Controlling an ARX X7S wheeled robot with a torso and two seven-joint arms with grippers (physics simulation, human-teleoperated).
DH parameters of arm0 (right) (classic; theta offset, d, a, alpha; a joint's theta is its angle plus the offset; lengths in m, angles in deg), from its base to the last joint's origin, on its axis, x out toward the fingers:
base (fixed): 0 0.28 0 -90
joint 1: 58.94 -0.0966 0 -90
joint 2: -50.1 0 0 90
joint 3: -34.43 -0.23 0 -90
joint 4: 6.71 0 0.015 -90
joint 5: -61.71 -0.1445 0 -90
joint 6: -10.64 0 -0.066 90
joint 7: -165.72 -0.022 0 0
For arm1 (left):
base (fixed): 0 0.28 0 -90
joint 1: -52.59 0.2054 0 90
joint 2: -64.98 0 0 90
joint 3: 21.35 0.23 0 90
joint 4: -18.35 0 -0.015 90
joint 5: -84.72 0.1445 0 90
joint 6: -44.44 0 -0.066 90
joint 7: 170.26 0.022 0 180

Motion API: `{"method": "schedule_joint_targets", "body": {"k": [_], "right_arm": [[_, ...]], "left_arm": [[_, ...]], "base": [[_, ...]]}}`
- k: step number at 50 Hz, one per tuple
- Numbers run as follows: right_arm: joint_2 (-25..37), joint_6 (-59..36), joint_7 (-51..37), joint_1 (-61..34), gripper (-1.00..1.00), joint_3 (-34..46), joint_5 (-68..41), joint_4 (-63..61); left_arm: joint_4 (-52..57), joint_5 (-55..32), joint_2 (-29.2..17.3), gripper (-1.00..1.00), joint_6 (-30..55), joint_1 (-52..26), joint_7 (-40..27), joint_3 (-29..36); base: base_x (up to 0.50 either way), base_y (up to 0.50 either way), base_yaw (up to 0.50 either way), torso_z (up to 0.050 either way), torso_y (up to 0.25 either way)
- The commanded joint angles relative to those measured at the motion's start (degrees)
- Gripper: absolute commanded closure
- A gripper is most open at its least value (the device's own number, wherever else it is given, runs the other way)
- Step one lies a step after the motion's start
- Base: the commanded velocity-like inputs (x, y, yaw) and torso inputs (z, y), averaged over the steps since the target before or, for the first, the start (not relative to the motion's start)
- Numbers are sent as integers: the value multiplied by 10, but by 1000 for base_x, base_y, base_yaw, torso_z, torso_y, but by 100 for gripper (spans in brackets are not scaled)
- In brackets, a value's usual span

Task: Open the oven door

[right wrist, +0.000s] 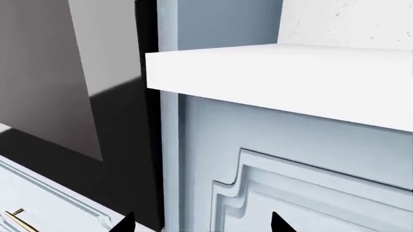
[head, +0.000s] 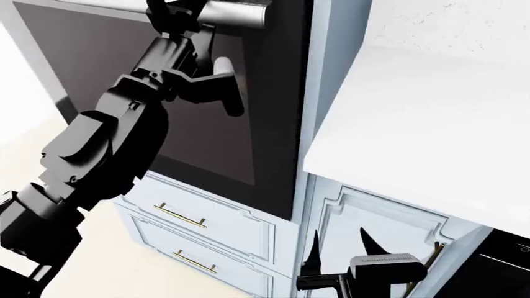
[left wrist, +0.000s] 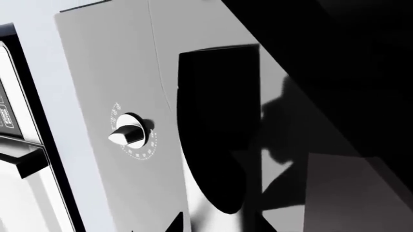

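Observation:
The oven door is a big dark glass panel in a black frame, and it appears to lean out at the top. Its silver bar handle runs along the top edge. My left gripper is raised to that bar and shut on it. In the left wrist view the bright handle sits between the two dark fingertips of the left gripper. My right gripper hangs low before the cabinet, open and holding nothing. In the right wrist view the right gripper faces the pale blue cabinet, with the oven door off to one side.
A white countertop juts out beside the oven over a pale blue cabinet door. Two pale blue drawers with brass handles lie under the oven. A control panel knob sits just above the handle. A black appliance front shows far right.

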Motion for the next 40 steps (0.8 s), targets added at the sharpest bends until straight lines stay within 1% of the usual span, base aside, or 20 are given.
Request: {"method": "schedule_joint_targets", "body": {"k": [1, 27, 40], "right_arm": [[1, 1, -3, -1, -100, 2, 1, 3], [3, 1, -8, -3, -100, 8, 2, 4], [3, 3, -10, -3, -100, 12, 4, 6]], "left_arm": [[61, 24, -26, 100, 15, -2, -31, -16], [166, 33, -76, 100, 53, 40, -27, -38], [225, 38, -108, 100, 75, 68, -28, -53]], "base": [[0, 0, 0, 0, 0], [0, 0, 0, 1, 4], [-1, 0, 0, 1, 3]]}}
